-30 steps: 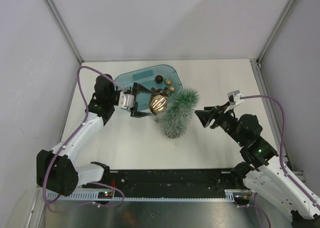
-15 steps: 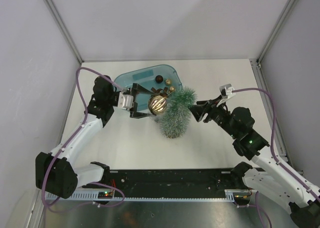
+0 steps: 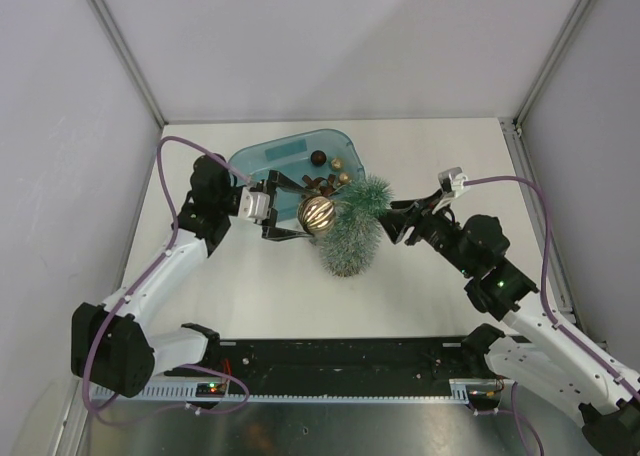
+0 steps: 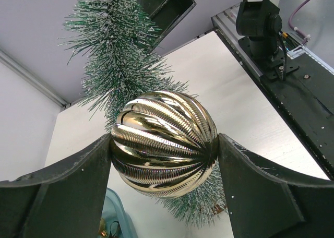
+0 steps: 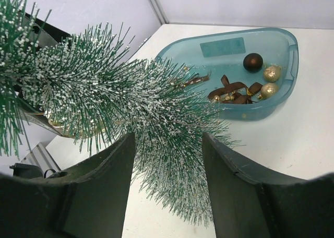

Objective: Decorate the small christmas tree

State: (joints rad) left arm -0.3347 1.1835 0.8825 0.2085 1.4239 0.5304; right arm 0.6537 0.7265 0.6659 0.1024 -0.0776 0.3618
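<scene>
At mid-counter (image 3: 440, 166): the small christmas tree (image 3: 350, 241), tilted, between both arms.

Change logged:
- My right end effector (image 3: 390, 224) has come in from the right over 1 second, jaws apart at the tree's right flank.
- My left end effector (image 3: 312, 214), clamped on 1 ribbed gold ball (image 4: 164, 144), has edged it just beside the needles.

I judge hanging is close.

Blue tub (image 3: 262, 156), far left, contains:
- 1 dark ball (image 5: 253, 61)
- 2 small gold baubles (image 5: 271, 73)
- brown ribbons (image 5: 232, 89)

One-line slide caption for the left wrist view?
Left gripper holds a ribbed gold bauble between its fingers, with the frosted small christmas tree just behind it.
</scene>
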